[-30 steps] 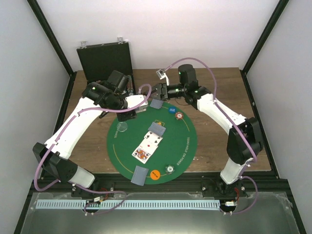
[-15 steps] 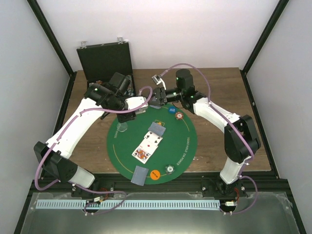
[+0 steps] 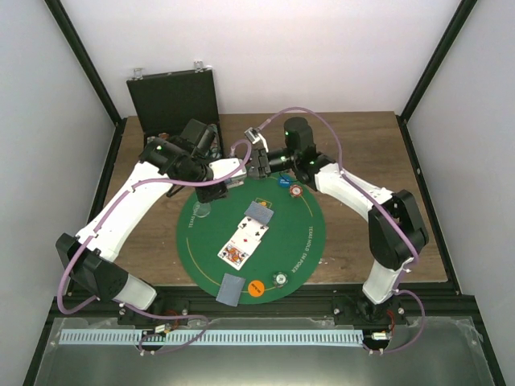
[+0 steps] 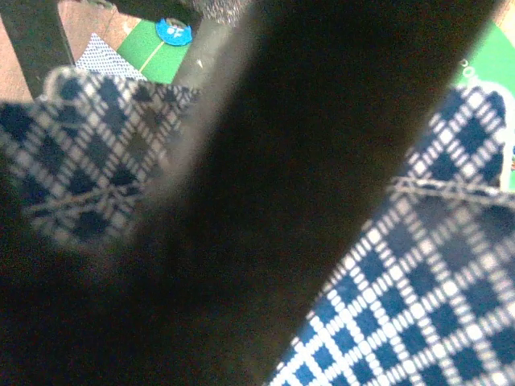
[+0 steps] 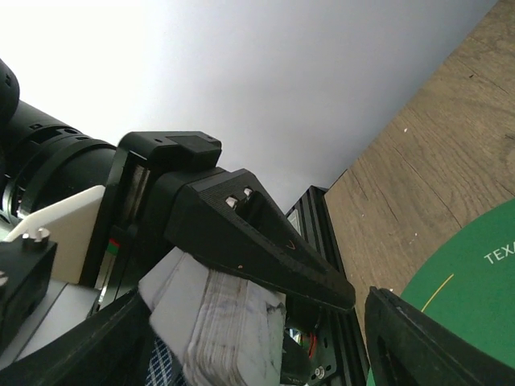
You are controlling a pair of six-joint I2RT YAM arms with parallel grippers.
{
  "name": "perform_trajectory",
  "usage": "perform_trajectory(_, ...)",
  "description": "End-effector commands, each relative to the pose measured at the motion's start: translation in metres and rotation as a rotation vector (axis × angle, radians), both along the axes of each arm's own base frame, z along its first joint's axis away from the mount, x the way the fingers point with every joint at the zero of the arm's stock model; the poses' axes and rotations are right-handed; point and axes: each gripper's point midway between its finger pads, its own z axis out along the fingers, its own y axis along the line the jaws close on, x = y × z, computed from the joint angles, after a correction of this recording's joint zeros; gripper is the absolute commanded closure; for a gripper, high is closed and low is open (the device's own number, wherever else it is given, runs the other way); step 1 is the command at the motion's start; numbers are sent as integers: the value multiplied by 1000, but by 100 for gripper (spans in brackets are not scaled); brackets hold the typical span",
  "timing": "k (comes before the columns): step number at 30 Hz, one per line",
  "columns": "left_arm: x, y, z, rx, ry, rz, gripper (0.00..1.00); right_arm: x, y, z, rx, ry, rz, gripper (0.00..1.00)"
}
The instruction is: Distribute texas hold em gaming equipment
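My left gripper (image 3: 228, 178) hangs over the far left rim of the green mat (image 3: 310, 241), shut on a thick deck of cards (image 5: 229, 330). Blue-checked card backs (image 4: 418, 297) fill the left wrist view. My right gripper (image 3: 256, 165) is open right beside it, its fingers (image 5: 426, 346) standing either side of the deck and of the left gripper's black finger (image 5: 257, 241). On the mat lie a face-down card (image 3: 258, 211), three face-up cards (image 3: 249, 233), another face-down card (image 3: 231, 288), and orange (image 3: 256, 288), silvery (image 3: 280, 278), blue (image 3: 284, 182), red-and-white (image 3: 296, 191) and clear (image 3: 201, 211) discs.
The black hinged case (image 3: 175, 96) stands open at the back left, just behind the left arm. Bare wooden table (image 3: 378, 161) surrounds the mat. Black frame posts and white walls close in the cell.
My right gripper has swung left and closed the gap to the deck held by the left gripper. The left arm has barely moved. Cards and discs on the mat are unchanged.
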Motion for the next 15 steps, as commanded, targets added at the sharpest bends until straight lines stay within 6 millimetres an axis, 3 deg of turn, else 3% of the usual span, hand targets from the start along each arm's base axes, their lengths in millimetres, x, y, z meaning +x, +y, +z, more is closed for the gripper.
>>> perform_trajectory(1, 9, -5, 11, -37, -36, 24, 59, -8, 9, -1, 5, -9, 38, 28)
perform_trajectory(6, 11, -4, 11, -32, -41, 32, 59, 7, 13, -13, -48, -30, -24, 29)
perform_trajectory(12, 15, 3, 6, 7, -61, 52, 61, 17, 1, -16, -116, -63, -101, 48)
perform_trajectory(15, 19, 7, -1, 35, -72, 65, 61, 20, -4, -18, -152, -76, -130, 51)
